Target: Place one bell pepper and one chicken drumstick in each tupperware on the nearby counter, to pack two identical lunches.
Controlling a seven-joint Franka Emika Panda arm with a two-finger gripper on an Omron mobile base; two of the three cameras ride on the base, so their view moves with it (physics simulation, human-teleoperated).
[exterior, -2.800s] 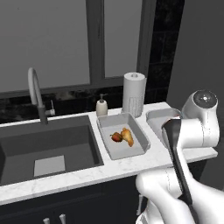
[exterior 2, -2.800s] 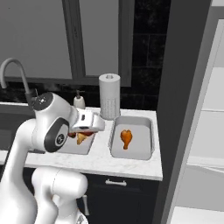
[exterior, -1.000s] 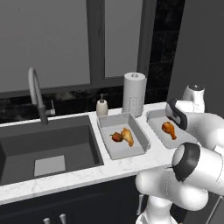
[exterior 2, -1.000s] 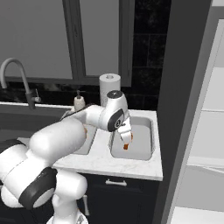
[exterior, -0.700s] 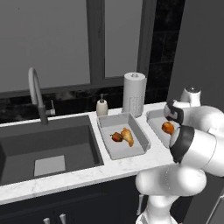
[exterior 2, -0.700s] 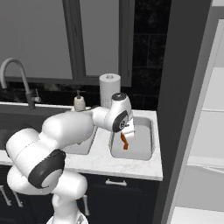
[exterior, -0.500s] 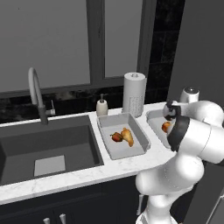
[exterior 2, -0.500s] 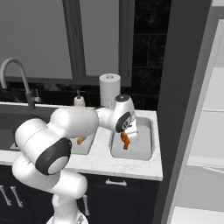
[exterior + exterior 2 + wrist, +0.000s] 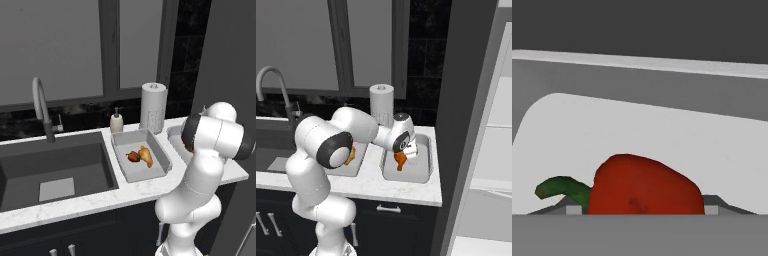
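the gripper (image 9: 640, 212) holds a red bell pepper (image 9: 644, 186) between half-spread jaws low inside the right tupperware (image 9: 423, 172) on the counter (image 9: 371, 187), where the right base view shows a drumstick (image 9: 400, 159), while the left base view shows the other tupperware (image 9: 161, 154) holding a pepper (image 9: 133, 156) and drumstick (image 9: 146, 156).
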